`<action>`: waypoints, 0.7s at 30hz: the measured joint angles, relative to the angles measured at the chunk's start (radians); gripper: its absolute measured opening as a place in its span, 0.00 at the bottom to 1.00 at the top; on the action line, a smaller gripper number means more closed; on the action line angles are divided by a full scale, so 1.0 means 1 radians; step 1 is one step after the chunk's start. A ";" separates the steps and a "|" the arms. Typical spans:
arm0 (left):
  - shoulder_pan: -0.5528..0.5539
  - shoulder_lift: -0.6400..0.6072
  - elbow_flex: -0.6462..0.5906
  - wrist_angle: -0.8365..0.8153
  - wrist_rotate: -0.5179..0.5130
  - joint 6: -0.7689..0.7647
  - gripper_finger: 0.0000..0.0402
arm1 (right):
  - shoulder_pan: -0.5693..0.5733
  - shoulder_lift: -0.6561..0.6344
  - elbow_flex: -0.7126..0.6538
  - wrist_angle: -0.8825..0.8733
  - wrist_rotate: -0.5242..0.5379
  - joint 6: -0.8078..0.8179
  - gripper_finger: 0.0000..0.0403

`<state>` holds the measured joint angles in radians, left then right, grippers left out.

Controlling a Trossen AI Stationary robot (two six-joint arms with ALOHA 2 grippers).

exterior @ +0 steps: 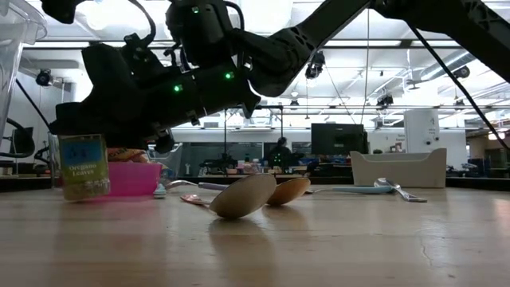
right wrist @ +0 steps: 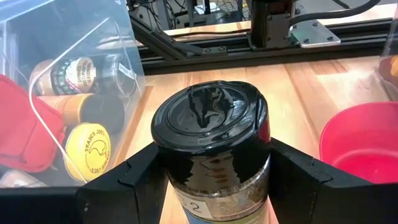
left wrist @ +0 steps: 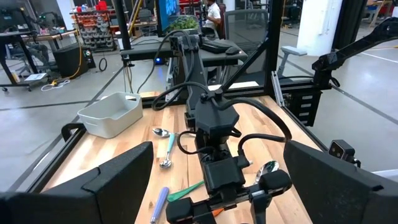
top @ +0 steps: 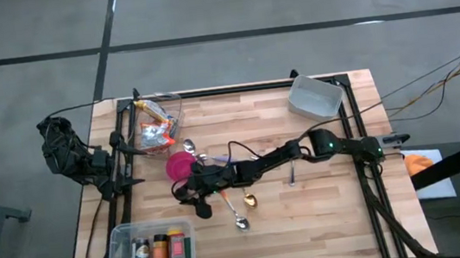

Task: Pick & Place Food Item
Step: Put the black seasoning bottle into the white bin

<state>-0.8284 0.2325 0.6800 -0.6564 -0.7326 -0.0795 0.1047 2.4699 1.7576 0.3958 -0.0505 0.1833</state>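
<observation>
right gripper [right wrist: 211,171] clasps a black-lidded spice jar [right wrist: 211,134] upright beside the pink bowl [right wrist: 364,140]; left gripper's jaws wide

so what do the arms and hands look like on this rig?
Both arms are dark, near-black jointed links. The right arm carries green status lights at its joints and black cable looping along it; its hand has two blocky matte-black fingers with angular, faceted edges. The left hand has the same broad black fingers; that arm sits by the table's left edge.
</observation>
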 joint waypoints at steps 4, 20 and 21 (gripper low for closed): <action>0.000 0.000 0.000 0.000 0.000 0.000 0.91 | 0.000 0.000 0.000 0.001 0.000 0.000 0.54; 0.000 0.000 0.000 0.000 0.000 0.000 0.91 | 0.002 0.000 0.000 0.000 -0.002 0.013 0.70; 0.000 0.000 0.000 0.000 0.000 0.000 0.91 | 0.002 0.000 0.000 0.000 -0.002 0.023 0.72</action>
<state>-0.8288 0.2325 0.6800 -0.6563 -0.7330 -0.0792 0.1070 2.4699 1.7576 0.3954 -0.0525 0.2066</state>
